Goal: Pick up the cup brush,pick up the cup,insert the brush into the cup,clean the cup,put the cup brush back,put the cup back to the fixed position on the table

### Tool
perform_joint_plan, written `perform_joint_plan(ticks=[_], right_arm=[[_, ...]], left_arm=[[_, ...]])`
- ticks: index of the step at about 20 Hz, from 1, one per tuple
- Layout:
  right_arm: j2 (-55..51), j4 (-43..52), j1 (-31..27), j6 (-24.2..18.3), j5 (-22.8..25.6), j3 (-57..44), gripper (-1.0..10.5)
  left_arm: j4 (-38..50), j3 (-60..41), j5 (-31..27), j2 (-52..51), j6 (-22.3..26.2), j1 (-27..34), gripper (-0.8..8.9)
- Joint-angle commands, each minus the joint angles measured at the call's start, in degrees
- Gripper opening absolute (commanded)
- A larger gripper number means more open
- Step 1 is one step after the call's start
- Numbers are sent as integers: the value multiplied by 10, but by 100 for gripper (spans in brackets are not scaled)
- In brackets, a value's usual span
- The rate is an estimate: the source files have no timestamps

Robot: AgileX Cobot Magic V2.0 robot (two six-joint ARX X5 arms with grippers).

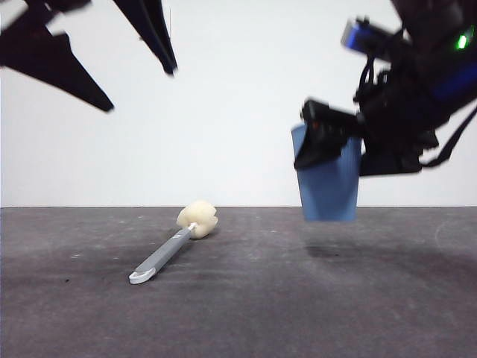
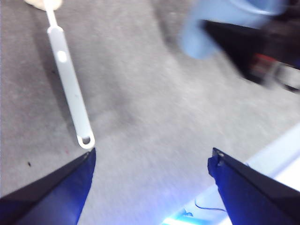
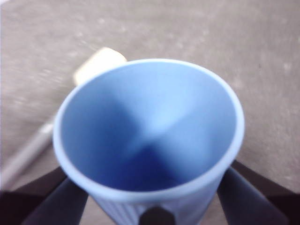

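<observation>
the right gripper (image 1: 328,142) hangs in the air at about 2 o'clock in the front view, its dark arm reaching in from the upper right edge, jaws clamped on either side of the cup (image 1: 328,186). the cup is held upright and clear of the bench (image 1: 298,298), with a soft shadow on the surface beneath it. seen from the right wrist, the blue tumbler (image 3: 150,140) shows its open mouth, pale rim and fine ribs on the outer wall, and nothing inside.

the left gripper (image 1: 138,89) hovers high at about 10 o'clock in the front view, jaws spread wide and holding nothing; the left wrist view shows the two black tips (image 2: 150,161) well apart above bare bench.

the cup brush (image 1: 175,250) lies flat on the bench to the left of the cup, cream-yellow sponge head toward the back, grey handle running forward to its white looped tip (image 2: 85,139).
</observation>
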Motion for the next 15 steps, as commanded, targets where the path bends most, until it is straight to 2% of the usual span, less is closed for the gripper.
perform_joint_plan(ticks=[1,2,7,11,13,15], right_arm=[[38,41,-15,-21,-16,-6,-12],[52,58,-21,-26,-31,-6,-12],[113,123,-37,-54,-46,-6,-12],[132,125,-38,-72,-44,-6,-12],[132,121,-38,-71,-44,-6,41],[131,101,-37,-71,-44,-6,200]], left_arm=[[-14,-5,2,-27,9,-5,409],[-18,-5,2,-37,9,-7,409],[-26,-5,2,-53,9,-7,409],[-26,-5,0,-53,9,-7,409],[-26,-5,-2,-53,9,-7,409],[-26,-5,-2,-53,10,-7,409]])
